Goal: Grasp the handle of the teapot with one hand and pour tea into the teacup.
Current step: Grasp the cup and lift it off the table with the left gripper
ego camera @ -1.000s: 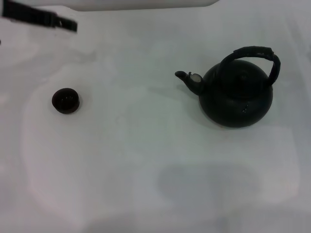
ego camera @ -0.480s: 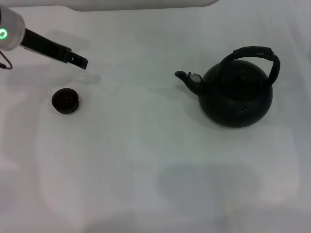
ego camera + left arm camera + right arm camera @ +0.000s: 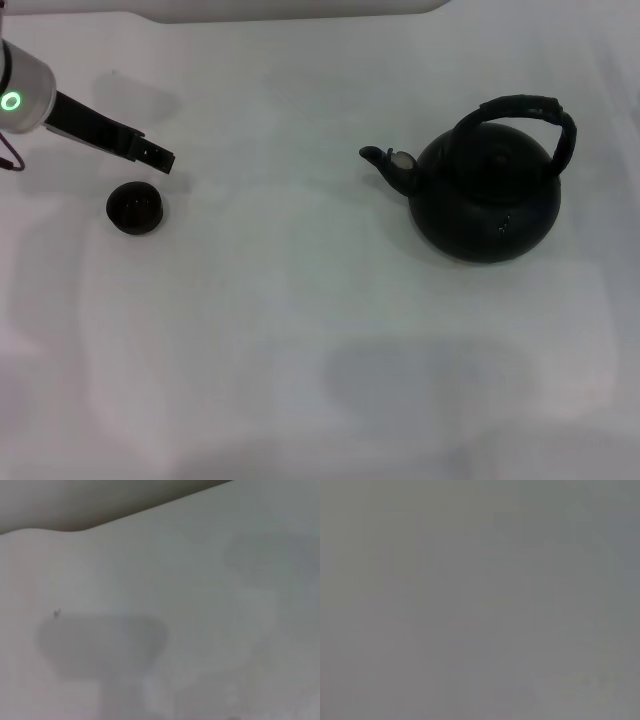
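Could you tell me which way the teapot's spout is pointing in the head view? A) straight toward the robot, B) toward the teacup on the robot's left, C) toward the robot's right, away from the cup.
B: the spout juts from the teapot toward the robot's left, where the teacup sits near the left gripper.

The work surface is a white table (image 3: 300, 330), smooth and matte, filling the head view. A white raised edge (image 3: 290, 8) runs along its far side. Faint grey shadows lie on the near part of the table (image 3: 430, 385). In the left wrist view, the same pale surface (image 3: 200, 580) carries a soft grey shadow (image 3: 100, 642).
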{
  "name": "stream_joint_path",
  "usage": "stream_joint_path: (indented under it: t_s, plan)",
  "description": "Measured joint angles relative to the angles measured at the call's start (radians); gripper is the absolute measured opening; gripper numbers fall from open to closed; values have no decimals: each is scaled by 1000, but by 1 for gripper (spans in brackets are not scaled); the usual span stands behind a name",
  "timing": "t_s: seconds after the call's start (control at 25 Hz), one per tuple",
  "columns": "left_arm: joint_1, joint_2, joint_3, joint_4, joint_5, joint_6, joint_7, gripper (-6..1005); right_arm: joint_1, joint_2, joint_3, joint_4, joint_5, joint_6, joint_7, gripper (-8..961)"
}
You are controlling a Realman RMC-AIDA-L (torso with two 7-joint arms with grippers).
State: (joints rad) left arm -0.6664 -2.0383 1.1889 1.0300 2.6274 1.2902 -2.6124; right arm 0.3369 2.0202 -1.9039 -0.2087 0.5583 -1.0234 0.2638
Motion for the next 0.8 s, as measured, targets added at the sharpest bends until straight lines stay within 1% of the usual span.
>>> stream_joint_path:
  t_s: [0.12,0.32,0.8]
  plan:
    - [0,-8,0,-1,5,0,0,855,0,0,0,0,0,1,0,841]
    - [1,-26,8,-2,68,8,-3,855,-1,0,0,0,0,1,1,841]
    - [-3,-30,11,-24,67,3,-9,857,-1,0,0,2,0,2,3,842]
